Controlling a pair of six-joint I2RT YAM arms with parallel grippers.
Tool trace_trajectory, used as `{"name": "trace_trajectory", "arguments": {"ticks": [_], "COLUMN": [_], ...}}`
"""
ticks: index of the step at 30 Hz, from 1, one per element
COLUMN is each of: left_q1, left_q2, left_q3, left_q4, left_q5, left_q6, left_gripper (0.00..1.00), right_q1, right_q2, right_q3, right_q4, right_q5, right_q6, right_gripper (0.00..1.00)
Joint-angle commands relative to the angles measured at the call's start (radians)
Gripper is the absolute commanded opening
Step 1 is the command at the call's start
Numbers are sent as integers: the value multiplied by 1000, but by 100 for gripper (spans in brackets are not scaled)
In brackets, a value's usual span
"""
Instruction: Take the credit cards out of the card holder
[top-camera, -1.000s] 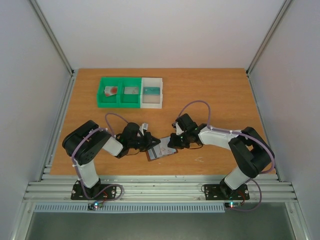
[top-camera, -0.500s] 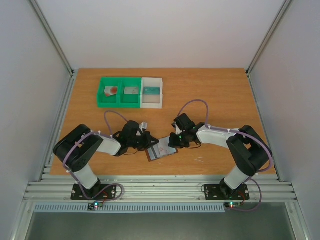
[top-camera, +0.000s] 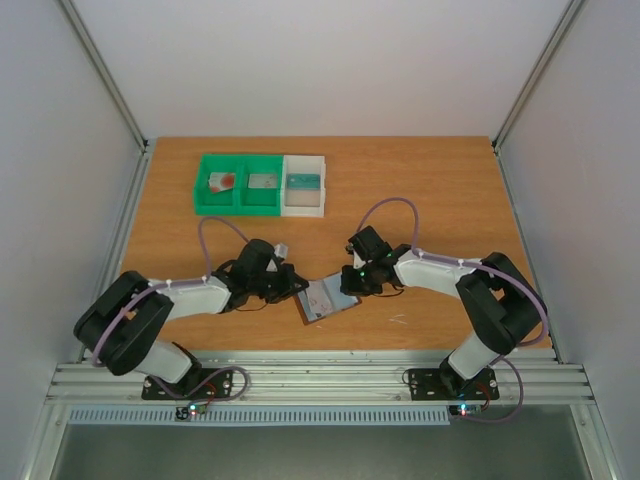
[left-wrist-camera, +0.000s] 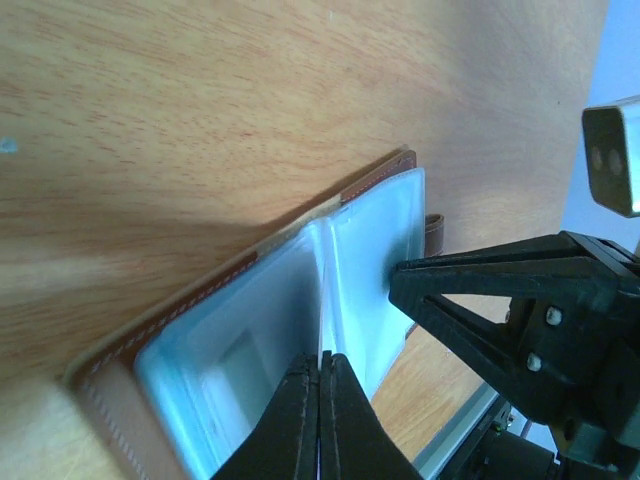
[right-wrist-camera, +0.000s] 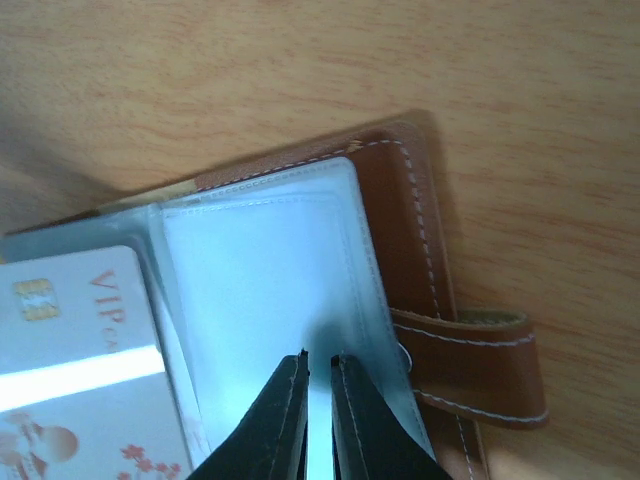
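Observation:
The brown card holder (top-camera: 327, 299) lies open on the table between both grippers, clear sleeves up. My left gripper (top-camera: 298, 285) is at its left side. In the left wrist view its tips (left-wrist-camera: 321, 357) are shut on the thin upright edge of a clear sleeve leaf (left-wrist-camera: 345, 250). My right gripper (top-camera: 345, 287) stands over the right half, fingers almost together (right-wrist-camera: 320, 357) and tips down on the sleeve beside the strap (right-wrist-camera: 470, 350). A pale credit card (right-wrist-camera: 80, 330) with a chip and "VIP" print sits in the neighbouring sleeve.
At the back left stand a green bin (top-camera: 239, 205) with two compartments and a white bin (top-camera: 304, 209), each compartment holding a small card; the one at far left has red on it. The table's front rail (top-camera: 320, 378) lies close in front of the card holder.
The left arm has stretched out lower and further left while its gripper stayed at the card holder. The card holder has turned slightly. The right gripper has hardly moved.

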Motion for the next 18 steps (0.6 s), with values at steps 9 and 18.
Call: {"name": "trace_trajectory", "arguments": {"ticks": [9,18], "left_q1": [-3,-4], "left_q2": [-283,-468], "left_q3": [-4,-38], "left_q4": [-131,-19], "left_q5": [-86,-67], "left_q6": [50,-27], "left_gripper": [0,1], "right_q1": [-4,-4], "right_q2": [-241,-420], "right_q3": [-18,-47], "right_q4": [-49,54], "right_q5": [-140,-302], "right_q6": [50,190], "right_gripper": [27,51]}}
